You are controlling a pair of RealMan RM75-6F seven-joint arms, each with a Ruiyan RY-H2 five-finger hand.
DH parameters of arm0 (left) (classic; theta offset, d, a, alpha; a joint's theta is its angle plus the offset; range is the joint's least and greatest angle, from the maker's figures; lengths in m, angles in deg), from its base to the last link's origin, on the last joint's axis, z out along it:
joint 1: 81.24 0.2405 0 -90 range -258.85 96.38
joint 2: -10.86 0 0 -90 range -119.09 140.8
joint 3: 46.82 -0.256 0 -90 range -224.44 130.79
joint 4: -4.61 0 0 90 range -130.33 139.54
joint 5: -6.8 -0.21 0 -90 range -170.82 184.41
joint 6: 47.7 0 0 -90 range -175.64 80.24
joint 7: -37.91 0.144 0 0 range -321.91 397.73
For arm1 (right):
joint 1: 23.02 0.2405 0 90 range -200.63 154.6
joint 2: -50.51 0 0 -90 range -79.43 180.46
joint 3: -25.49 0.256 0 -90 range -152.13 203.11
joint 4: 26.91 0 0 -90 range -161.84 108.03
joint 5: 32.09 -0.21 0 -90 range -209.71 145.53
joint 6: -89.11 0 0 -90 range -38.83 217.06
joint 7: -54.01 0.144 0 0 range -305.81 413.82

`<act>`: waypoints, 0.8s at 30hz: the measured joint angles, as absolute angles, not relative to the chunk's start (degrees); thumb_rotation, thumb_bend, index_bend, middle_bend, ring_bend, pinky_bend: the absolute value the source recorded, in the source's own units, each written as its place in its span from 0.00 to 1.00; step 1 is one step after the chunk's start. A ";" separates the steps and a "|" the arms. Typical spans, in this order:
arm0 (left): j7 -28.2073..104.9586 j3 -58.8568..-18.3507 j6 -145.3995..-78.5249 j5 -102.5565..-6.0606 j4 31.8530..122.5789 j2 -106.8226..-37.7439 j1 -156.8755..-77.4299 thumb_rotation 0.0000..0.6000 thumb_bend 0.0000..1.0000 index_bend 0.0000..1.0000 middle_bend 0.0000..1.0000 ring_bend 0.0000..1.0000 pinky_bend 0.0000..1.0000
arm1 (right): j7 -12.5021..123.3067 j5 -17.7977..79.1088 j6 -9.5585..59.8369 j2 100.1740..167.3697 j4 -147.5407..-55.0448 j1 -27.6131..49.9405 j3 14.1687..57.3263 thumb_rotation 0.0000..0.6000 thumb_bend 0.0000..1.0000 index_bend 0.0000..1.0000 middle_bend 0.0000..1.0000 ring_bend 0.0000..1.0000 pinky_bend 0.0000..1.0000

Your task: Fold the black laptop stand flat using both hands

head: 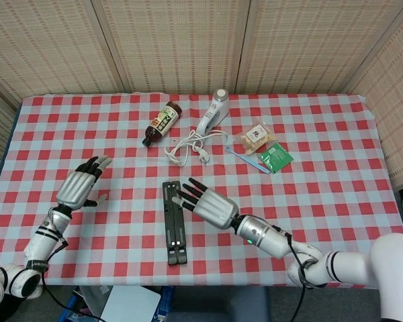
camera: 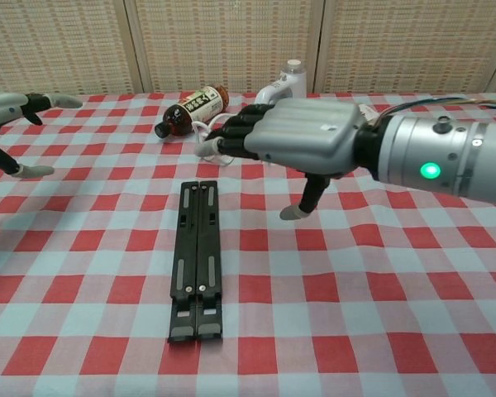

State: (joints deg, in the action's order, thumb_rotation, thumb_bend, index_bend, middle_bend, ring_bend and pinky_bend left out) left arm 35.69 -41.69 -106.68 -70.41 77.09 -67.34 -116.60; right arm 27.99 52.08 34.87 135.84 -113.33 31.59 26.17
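The right hand [head: 213, 206] hovers above the table with fingers spread, holding nothing; the left hand [head: 76, 187] is also open, well apart. The black laptop stand [camera: 196, 258] lies flat on the checked cloth [camera: 380, 314]. A careless low sweep could knock it askew.

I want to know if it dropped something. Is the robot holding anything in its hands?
No, nothing. The right hand hovers open above the flat black folding laptop stand, and the left hand is open off to the side, fingers spread.
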 measured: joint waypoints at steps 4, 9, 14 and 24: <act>37.23 -41.29 -108.45 -68.31 80.12 -65.68 -114.39 1.00 0.28 0.00 0.00 0.00 0.18 | 25.81 50.17 27.55 132.79 -117.52 25.40 25.78 1.00 0.20 0.07 0.13 0.00 0.07; 39.01 -41.70 -112.46 -68.01 83.02 -63.76 -111.32 1.00 0.28 0.00 0.00 0.00 0.18 | 26.27 49.19 18.79 128.12 -121.43 17.37 24.52 1.00 0.20 0.11 0.18 0.01 0.08; 40.61 -42.72 -118.85 -69.41 86.46 -61.98 -107.39 1.00 0.28 0.00 0.00 0.00 0.18 | 30.68 49.64 11.18 124.86 -122.70 10.00 22.76 1.00 0.20 0.13 0.23 0.03 0.09; 44.06 -45.24 -129.60 -72.56 91.78 -60.11 -99.33 1.00 0.28 0.00 0.00 0.00 0.18 | 36.46 49.98 0.70 121.34 -124.07 -2.44 19.60 1.00 0.18 0.16 0.24 0.04 0.10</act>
